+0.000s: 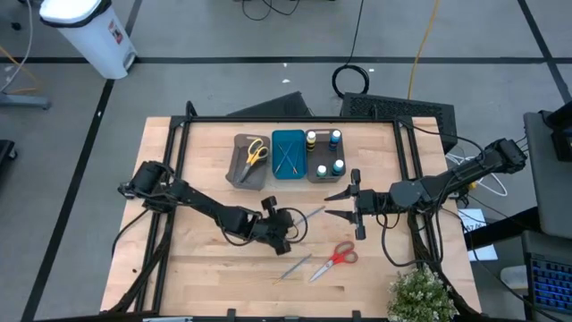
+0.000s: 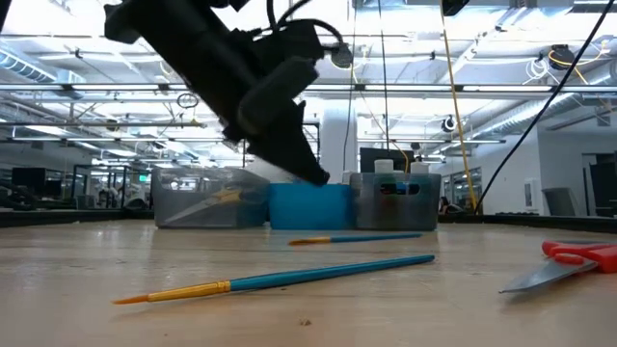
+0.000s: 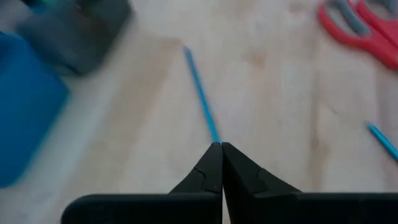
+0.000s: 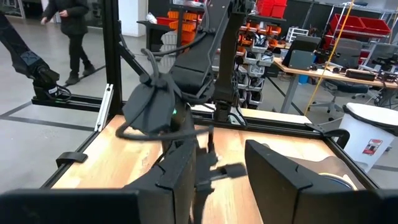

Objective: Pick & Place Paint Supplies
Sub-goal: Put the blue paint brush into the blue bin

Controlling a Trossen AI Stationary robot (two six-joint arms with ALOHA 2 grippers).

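Left gripper point(image 3: 221, 145) – fingers pressed together above a thin blue brush stick point(image 3: 200, 93), holding nothing. Right gripper point(image 1: 338, 204) hovers apart near grey tray point(image 1: 323, 159), fingers spread, empty.

Two blue brushes point(image 2: 289, 279) and red-handled scissors point(image 1: 336, 259) flat on bare wood.

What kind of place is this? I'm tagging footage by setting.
Probably an open robotics lab or workshop: a wooden table in a metal frame, cluttered desks, and orange parts bins behind it.

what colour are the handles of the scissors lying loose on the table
Red. The scissors show best in the high view, lying on the bare wood near the front edge.
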